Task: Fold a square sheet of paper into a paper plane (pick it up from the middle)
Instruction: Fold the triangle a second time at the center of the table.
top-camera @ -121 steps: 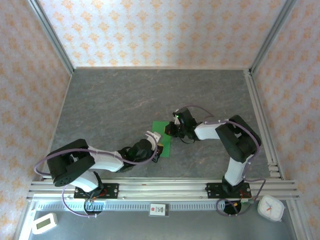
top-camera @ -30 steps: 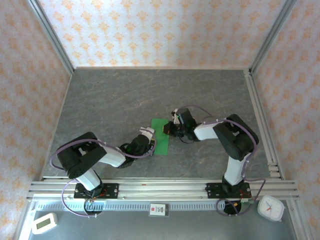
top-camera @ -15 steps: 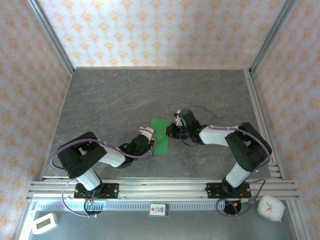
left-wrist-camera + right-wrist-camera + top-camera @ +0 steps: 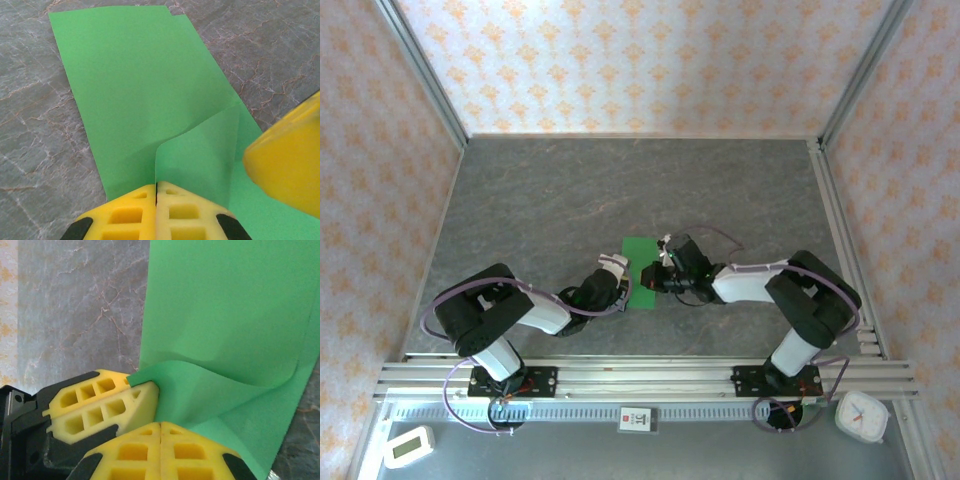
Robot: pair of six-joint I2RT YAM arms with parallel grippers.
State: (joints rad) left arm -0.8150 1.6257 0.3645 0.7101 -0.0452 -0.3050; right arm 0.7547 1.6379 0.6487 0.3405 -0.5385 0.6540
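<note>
Green paper [image 4: 642,262], grey tabletop [image 4: 550,200] all around

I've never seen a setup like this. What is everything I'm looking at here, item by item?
paper sheet: one, bright green, table centre, one flap lifted
table: one, grey marbled, under everything
walls: three, cream with orange pattern, around the table
rails: silver metal, along the near edge
clock: one, white, near right corner
small device: one, white, near left corner
label: one, white, middle of near edge
left arm: one, white and black, reaching to the paper
right arm: one, white and black, reaching to the paper
left gripper: one, yellow fingers, shut, at the flap
right gripper: one, yellow fingers, shut, at the flap
</note>
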